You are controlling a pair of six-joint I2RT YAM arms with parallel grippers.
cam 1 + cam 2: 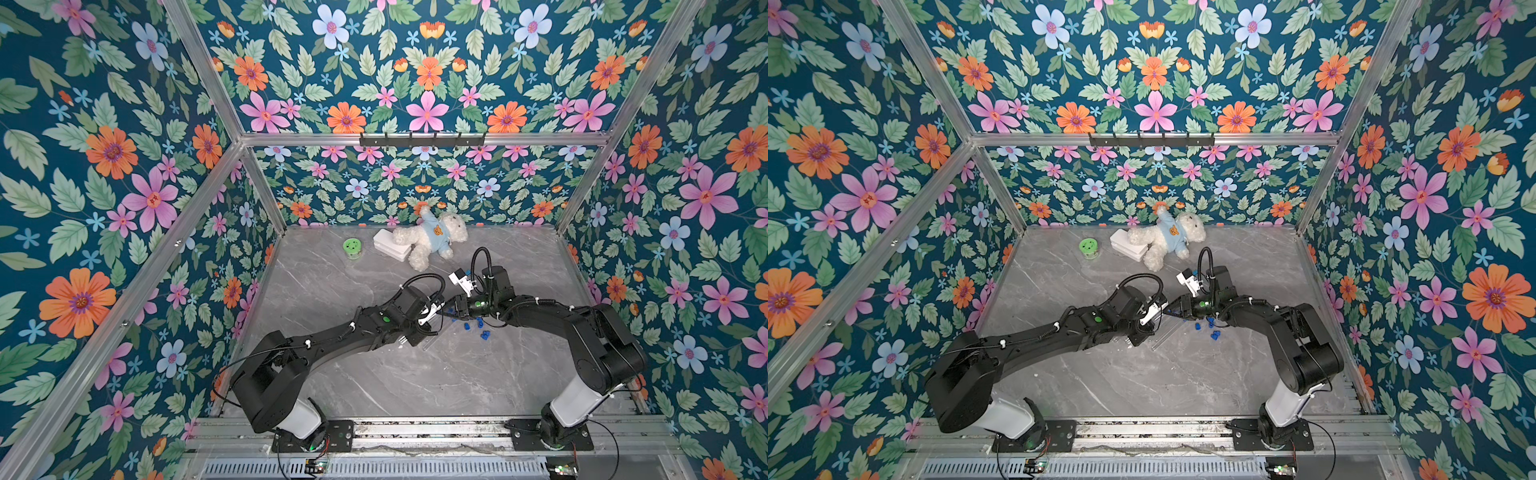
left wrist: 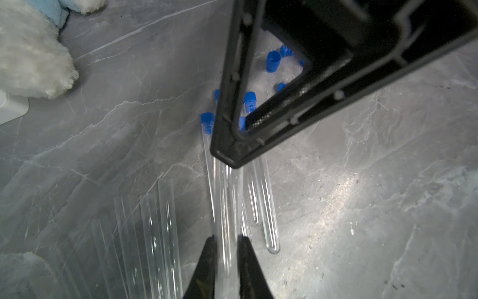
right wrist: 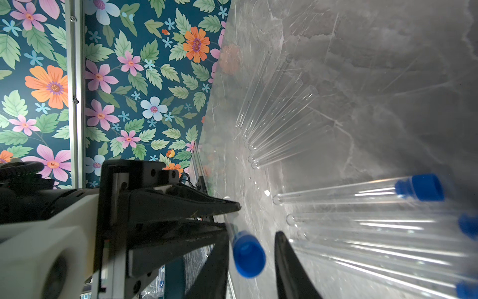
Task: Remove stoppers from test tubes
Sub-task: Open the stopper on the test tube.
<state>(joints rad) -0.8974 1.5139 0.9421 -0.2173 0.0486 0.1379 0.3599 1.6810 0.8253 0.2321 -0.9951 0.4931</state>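
Left gripper is clamped tight on a clear test tube, holding it above the marble table about mid-table, right where the two arms meet.

The right wrist view shows the business end best. The blue stopper is plugged into that tube and sits between the jaws of the right gripper. The jaws stand apart on either side of it. There's a clear gap on one side, and the other finger looks close, but I can't tell if it's touching. The stopper is a bit blurry too. From the left wrist view that gripper's black frame covers most of the tube's capped end, so only a sliver of blue peeks through.

- **Capped tubes:** the capped tubes lie side by side on the table, a couple of them cut off by the picture edge.
- **Open tubes:** a fanned bunch of open tubes lies near them.
- **Loose stoppers:** the loose stoppers sit in a small scatter by the right arm.

In both top views the tubes are nearly invisible against the grey marble, and the fingertips get lost in the black arm hardware.

At the back edge there's a teddy bear lying partly over a white box, with a green lid beside it.
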